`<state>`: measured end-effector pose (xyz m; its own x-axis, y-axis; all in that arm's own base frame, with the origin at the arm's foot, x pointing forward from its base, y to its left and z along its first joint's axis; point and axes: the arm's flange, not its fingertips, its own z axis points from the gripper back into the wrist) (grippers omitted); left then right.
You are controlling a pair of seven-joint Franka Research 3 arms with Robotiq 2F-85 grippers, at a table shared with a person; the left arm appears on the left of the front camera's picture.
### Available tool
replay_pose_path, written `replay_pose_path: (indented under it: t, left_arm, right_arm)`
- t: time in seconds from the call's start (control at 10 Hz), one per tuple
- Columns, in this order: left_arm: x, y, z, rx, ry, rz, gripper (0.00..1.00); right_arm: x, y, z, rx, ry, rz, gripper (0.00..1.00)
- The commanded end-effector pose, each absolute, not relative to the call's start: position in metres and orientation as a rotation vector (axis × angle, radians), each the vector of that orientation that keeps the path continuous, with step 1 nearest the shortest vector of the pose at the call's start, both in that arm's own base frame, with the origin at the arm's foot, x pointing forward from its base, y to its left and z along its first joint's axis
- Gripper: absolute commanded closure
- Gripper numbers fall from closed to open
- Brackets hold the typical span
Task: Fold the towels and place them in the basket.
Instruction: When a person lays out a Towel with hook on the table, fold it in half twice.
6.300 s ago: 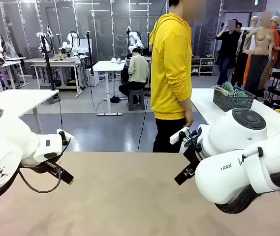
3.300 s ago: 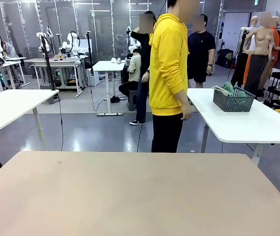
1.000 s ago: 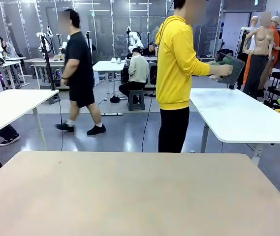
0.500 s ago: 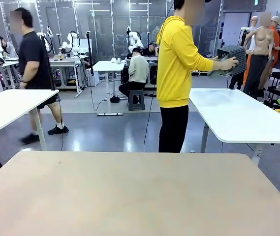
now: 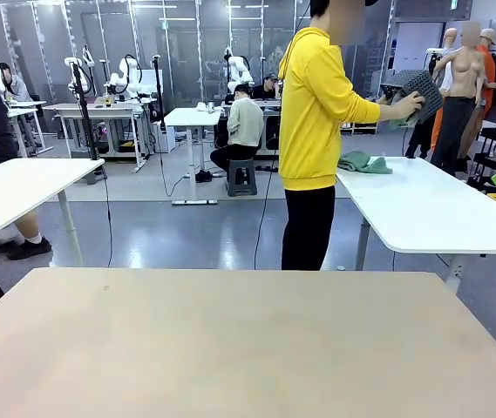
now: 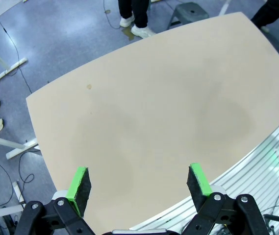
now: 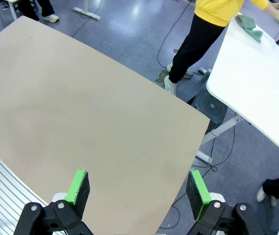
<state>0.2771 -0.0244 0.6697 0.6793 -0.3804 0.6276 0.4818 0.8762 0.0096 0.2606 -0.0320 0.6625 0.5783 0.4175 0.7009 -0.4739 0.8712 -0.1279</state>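
- Person tips basket over white counter; a green towel lies there.
- Left gripper, right gripper: fingers wide, empty.
- Best to wait clear until the towel arrives.

The near tabletop is a smooth, matt beige board. The white tabletop beyond has a faint sheen, and the grey floor is glossy — it mirrors the lights. The towel on the white one is soft, rumpled green cloth. The basket is dark lattice plastic — matt. The left pincer and right pincer carry matt green pads on black plastic.
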Motion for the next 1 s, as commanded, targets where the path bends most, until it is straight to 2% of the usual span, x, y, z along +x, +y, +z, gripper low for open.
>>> replay_pose_path:
  t: [0.0,0.9]
  left_arm:
    - [0.2773,-0.0243,0.6695,-0.161,-0.665,-0.486,0.0]
    - [0.2773,-0.0243,0.6695,-0.161,-0.665,-0.486,0.0]
  right_arm:
    - [0.2613,-0.0313,0.6629,0.076,-0.804,0.524,0.0]
    - [0.2613,-0.0313,0.6629,0.076,-0.804,0.524,0.0]
